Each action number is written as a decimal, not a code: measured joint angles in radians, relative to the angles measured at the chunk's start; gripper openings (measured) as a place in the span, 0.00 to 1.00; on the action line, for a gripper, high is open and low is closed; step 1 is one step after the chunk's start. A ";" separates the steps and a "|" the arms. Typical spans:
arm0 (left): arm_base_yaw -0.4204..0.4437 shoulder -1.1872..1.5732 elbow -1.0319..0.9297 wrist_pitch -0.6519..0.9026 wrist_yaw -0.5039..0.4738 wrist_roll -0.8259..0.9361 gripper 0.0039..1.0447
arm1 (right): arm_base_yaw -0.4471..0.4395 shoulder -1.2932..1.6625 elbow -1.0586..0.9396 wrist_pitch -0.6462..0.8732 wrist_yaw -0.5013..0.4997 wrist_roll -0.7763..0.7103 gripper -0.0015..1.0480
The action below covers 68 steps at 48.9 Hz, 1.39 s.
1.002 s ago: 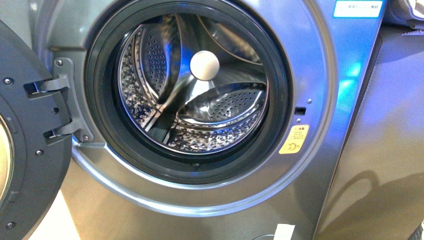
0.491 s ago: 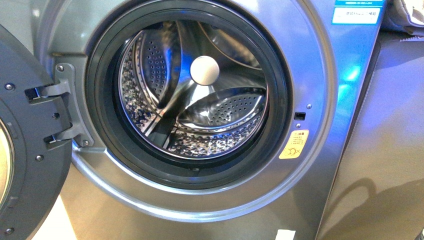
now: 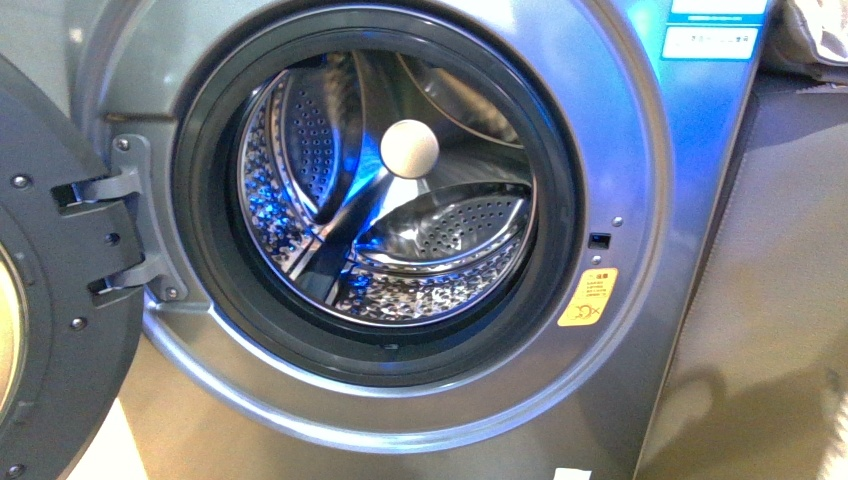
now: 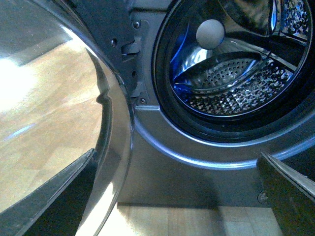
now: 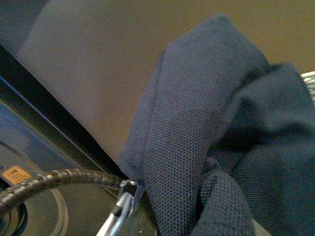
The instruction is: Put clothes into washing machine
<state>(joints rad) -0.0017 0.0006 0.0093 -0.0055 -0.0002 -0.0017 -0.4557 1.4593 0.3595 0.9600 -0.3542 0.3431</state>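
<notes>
The washing machine [image 3: 640,200] is silver-grey, and its round porthole stands open on the bare perforated steel drum [image 3: 440,230]. A yellow sticker [image 3: 587,297] sits to the right of the opening. Its dark grey door [image 3: 60,300] is swung open at the left. No clothes lie in the drum. My left gripper [image 4: 172,211] is open and holds nothing, low in front of the machine between the door glass [image 4: 44,113] and the porthole [image 4: 231,73]. In the right wrist view the navy ribbed clothes [image 5: 206,137] fill the picture and hide the shut right gripper's fingers.
A plain grey-brown panel [image 3: 760,300] stands right of the machine, with a pale fabric bundle [image 3: 810,30] on top of it. Light wooden floor [image 3: 100,450] shows below the door. A braided brown-grey basket handle crosses the right wrist view beside the clothes.
In the front view the whole machine has slid a little lower in the picture. The arm's shadow on the right panel has sunk and shrunk. Neither arm has come into that view.
</notes>
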 joint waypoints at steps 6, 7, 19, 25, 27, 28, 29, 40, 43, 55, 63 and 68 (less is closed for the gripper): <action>0.000 0.000 0.000 0.000 0.000 0.000 0.94 | 0.037 -0.141 0.004 -0.076 0.023 -0.021 0.11; 0.000 0.000 0.000 0.000 0.000 0.000 0.94 | 0.046 -0.172 0.009 -0.092 0.024 -0.026 0.11; 0.000 0.000 0.000 0.000 0.000 0.000 0.94 | 0.184 -0.470 0.175 -0.296 0.108 -0.104 0.11; 0.000 0.000 0.000 0.000 0.000 0.000 0.94 | 0.285 -0.536 0.274 -0.390 0.171 -0.161 0.11; 0.000 0.000 0.000 0.000 0.000 0.000 0.94 | 0.316 -0.546 0.301 -0.410 0.187 -0.182 0.11; 0.000 0.000 0.000 0.000 0.000 0.000 0.94 | 0.336 -0.550 0.320 -0.421 0.199 -0.194 0.11; 0.000 0.000 0.000 0.000 0.000 0.000 0.94 | 0.357 -0.554 0.341 -0.432 0.209 -0.207 0.11; 0.000 0.000 0.000 0.000 0.000 0.000 0.94 | 0.642 -0.546 0.599 -0.523 0.341 -0.374 0.11; 0.000 0.000 0.000 0.000 0.000 0.000 0.94 | 0.735 -0.525 0.664 -0.531 0.376 -0.423 0.11; 0.000 0.000 0.000 0.000 0.000 0.000 0.94 | 0.998 -0.399 0.851 -0.599 0.423 -0.518 0.11; 0.000 0.000 0.000 0.000 0.000 0.000 0.94 | 1.061 -0.298 0.958 -0.692 0.381 -0.491 0.11; 0.000 0.000 0.000 0.000 0.000 0.000 0.94 | 1.066 -0.237 1.022 -0.757 0.353 -0.449 0.11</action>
<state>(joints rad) -0.0017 0.0006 0.0093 -0.0055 -0.0002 -0.0017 0.6102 1.2221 1.3819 0.2028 -0.0010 -0.1059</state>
